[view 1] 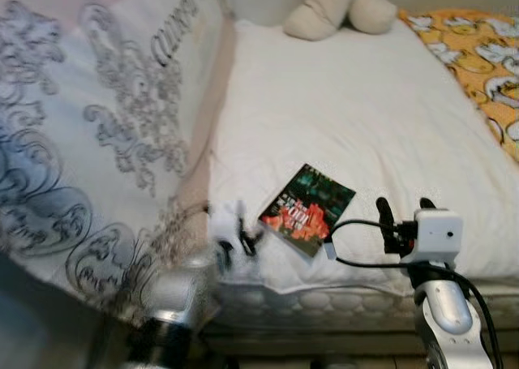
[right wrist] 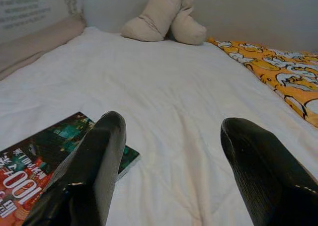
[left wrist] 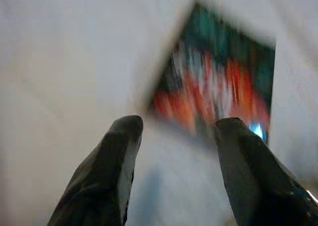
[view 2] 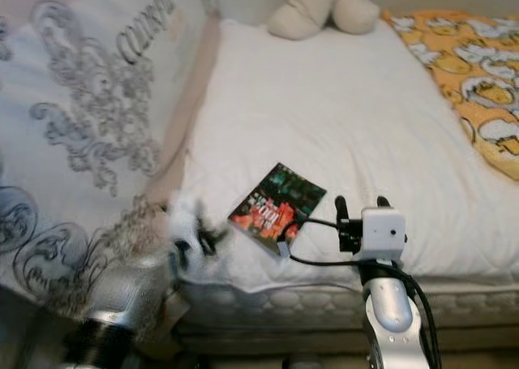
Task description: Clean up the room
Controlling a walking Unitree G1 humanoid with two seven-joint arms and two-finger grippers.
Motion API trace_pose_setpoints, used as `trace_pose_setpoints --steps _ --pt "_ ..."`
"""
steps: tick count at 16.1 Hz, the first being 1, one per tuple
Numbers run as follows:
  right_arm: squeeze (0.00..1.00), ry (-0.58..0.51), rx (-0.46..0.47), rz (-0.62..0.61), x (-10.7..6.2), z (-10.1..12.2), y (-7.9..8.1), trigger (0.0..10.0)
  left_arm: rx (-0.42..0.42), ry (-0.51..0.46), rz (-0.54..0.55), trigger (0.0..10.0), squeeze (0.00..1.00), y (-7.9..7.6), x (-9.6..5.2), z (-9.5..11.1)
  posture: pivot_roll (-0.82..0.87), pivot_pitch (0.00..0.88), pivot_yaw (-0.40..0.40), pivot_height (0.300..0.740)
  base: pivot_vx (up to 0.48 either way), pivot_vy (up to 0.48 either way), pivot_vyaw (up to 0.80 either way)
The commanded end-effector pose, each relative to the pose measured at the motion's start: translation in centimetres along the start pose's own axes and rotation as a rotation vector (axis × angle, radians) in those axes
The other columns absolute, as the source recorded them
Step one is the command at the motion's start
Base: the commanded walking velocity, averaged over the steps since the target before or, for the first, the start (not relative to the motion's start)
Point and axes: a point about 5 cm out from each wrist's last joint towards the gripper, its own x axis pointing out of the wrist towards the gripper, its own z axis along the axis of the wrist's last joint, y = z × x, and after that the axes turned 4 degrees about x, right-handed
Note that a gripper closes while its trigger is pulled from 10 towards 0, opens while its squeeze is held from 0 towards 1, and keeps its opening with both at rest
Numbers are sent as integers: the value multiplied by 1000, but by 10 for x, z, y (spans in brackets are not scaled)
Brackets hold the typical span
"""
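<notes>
- I see the book [view 1: 307, 210], dark green and red cover, lying flat near the front edge of the white bed [view 1: 357, 117].
- My left gripper [left wrist: 174, 136] is blurred, fingers spread wide, just short of the book's near corner.
- My right gripper [right wrist: 171, 131] hovers beside the book, fingers wide apart, empty.
- A beige plush toy [right wrist: 164, 17] sits at the bed's far end.

A book [view 1: 307, 209] lies flat, face up, on the white bed [view 1: 357, 117], near the bed's front edge and turned at an angle so one corner points toward that edge. Its cover is dark green at the far end and red-orange with white lettering at the near end. It is closed, and nothing rests on it.
</notes>
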Motion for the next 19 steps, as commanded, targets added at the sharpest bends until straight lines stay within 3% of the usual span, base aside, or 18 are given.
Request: trace_pose_setpoints --steps 1,4,7,9,10,13,15,17,19 --pt "0 -16 -10 2 -2 2 0 10000 21 -57 17 10000 0 0 -6 3 -195 0 81 700 0 -416 0" --pt "0 -11 -6 15 -2 1 4 10000 34 -93 -3 10000 0 -17 0 3 -189 0 75 700 160 -414 0" --pt "0 -8 -13 24 -1 0 3 10000 65 -107 9 10000 0 -14 -2 5 -184 0 73 700 0 -416 0" --pt "0 -5 -15 24 0 -1 2 10000 84 -134 90 10000 0 -3 -3 8 -181 0 73 700 334 -206 0" --pt "0 -4 -16 26 0 -1 3 10000 70 -114 170 10000 0 10 -4 8 -181 0 73 700 0 0 0" --pt "0 1 -17 31 -2 -2 4 10000 137 9 302 10000 0 40 -14 -3 -179 0 72 700 0 0 0" --pt "0 7 -19 34 -3 -4 3 10000 168 103 287 10000 0 45 -19 -11 -171 0 74 700 0 0 0" --pt "0 12 -19 43 -4 -6 4 10000 189 215 159 10000 0 35 -20 -23 -163 0 73 700 0 0 0" --pt "0 16 -20 52 -4 -7 5 10000 153 265 71 10000 0 25 -17 -30 -162 0 73 700 0 0 0"
